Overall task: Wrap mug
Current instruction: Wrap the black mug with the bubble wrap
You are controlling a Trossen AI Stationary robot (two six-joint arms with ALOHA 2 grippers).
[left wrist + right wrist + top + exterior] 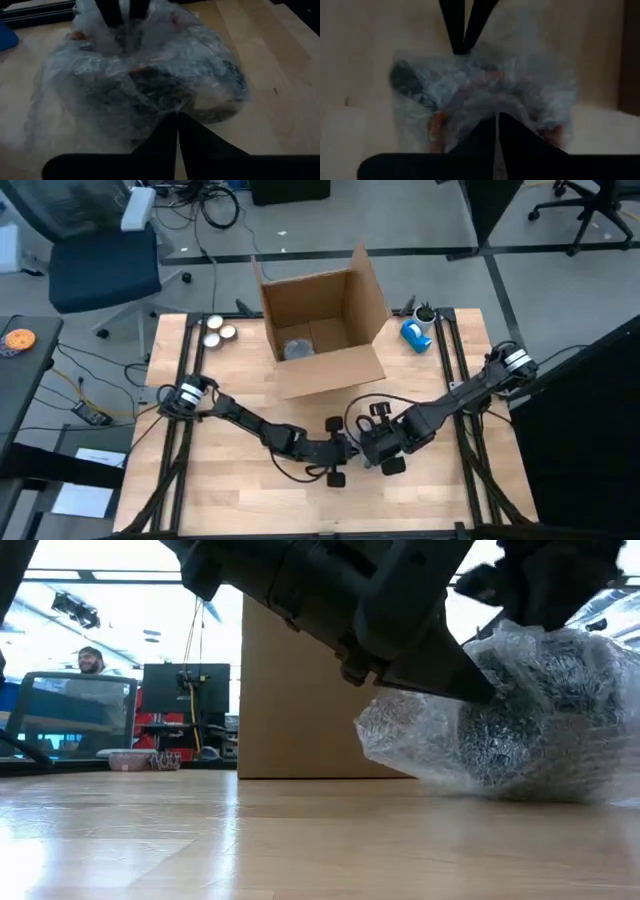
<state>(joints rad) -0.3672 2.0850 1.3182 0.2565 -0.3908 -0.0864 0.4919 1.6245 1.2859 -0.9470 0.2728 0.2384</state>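
Bubble wrap [500, 720] bundles the mug, which sits on the table [220, 490] near its front edge, in front of the box [325, 320]. My left gripper [176, 120] and right gripper [497, 120] meet at the bundle from opposite sides, each pinched shut on the wrap. I cannot make out the mug itself through the plastic. Behind the table I see monitors [185, 690] and a person [90, 660]; a blue roll [416, 335] lies beside the box.

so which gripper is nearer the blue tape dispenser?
Right. The right gripper sits below the blue tape dispenser, front-center; the left gripper is just beyond it, farther left.
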